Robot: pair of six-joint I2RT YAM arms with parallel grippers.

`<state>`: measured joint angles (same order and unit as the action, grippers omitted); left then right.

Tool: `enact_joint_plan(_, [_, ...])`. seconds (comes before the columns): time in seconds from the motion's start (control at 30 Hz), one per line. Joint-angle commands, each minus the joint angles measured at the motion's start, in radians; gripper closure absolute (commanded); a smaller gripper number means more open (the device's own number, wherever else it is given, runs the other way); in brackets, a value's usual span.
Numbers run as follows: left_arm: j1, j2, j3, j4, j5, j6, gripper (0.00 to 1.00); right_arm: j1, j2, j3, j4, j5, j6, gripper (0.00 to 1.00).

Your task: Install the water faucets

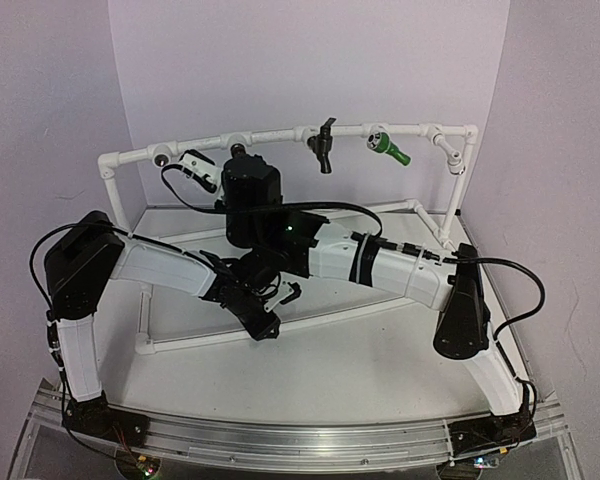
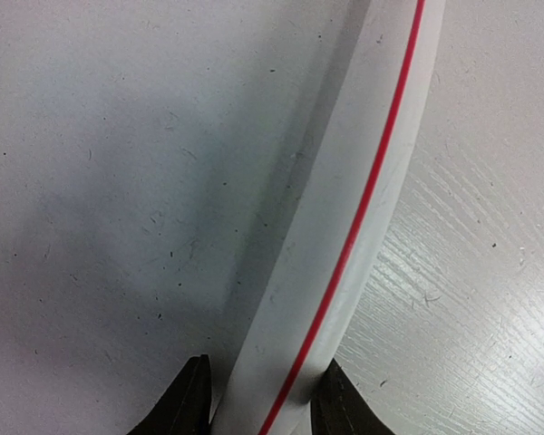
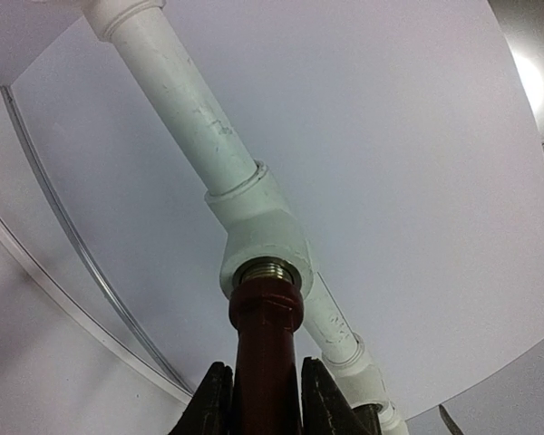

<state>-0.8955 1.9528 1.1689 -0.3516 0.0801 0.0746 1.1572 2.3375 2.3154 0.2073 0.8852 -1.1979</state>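
Note:
The reddish-brown faucet stands between my right gripper's fingers, which are shut on its body. Its silvery threaded end sits in a round tee socket of the white pipe frame. In the top view my right gripper is up at the frame's top rail and hides that faucet. The black faucet and the green faucet hang from the rail further right. My left gripper is low, its fingers closed around the frame's front pipe, which has a red stripe.
An open tee socket sits on the rail's left part. Elbow fittings are at the right end. The purple walls stand close behind and beside the frame. The two arms cross over the table's middle.

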Motion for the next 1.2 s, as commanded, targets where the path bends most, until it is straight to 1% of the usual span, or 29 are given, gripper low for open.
enact_joint_plan(0.0, [-0.002,0.146,-0.018,0.06,0.042,-0.143,1.0,-0.014,-0.035,0.047,0.042,-0.033,0.126,1.0])
enact_joint_plan(0.13, [-0.002,0.15,-0.014,0.056,0.05,-0.149,1.0,-0.014,-0.039,0.052,0.063,-0.028,0.146,1.0])
enact_joint_plan(0.23, [-0.003,0.172,0.003,0.055,0.092,-0.152,1.0,-0.014,-0.061,0.023,0.077,-0.031,0.201,1.0])
enact_joint_plan(0.33, [-0.005,0.185,0.011,0.053,0.104,-0.153,1.0,-0.014,-0.079,0.0,0.084,-0.033,0.262,1.0])
enact_joint_plan(0.43, [-0.005,0.182,0.011,0.051,0.109,-0.154,1.0,-0.015,-0.088,-0.008,0.092,-0.04,0.317,1.0])
enact_joint_plan(0.9, [-0.005,0.155,0.0,0.05,0.136,-0.151,1.0,-0.017,-0.126,-0.036,0.079,-0.067,0.477,1.0])
enact_joint_plan(1.17, [-0.005,0.152,-0.003,0.049,0.132,-0.151,1.0,-0.018,-0.15,-0.031,0.014,-0.148,0.674,1.0])
